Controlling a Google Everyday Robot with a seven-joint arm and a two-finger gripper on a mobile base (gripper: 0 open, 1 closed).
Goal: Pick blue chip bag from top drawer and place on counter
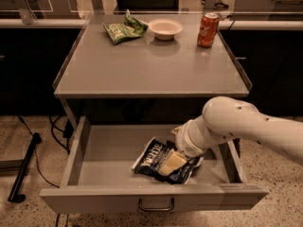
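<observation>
The blue chip bag (154,156) lies wrinkled on the floor of the open top drawer (106,152), right of the middle and near the front panel. My gripper (173,161) reaches down into the drawer from the right. It rests on the bag's right half and covers part of it. The white arm (236,124) crosses over the drawer's right side. The grey counter (151,65) is directly above the drawer.
On the counter's far edge are a green snack bag (122,30), a white bowl (165,28) and a red soda can (208,30). The drawer front has a curved metal handle (156,206). Cables and a black bar (23,167) lie on the floor at left.
</observation>
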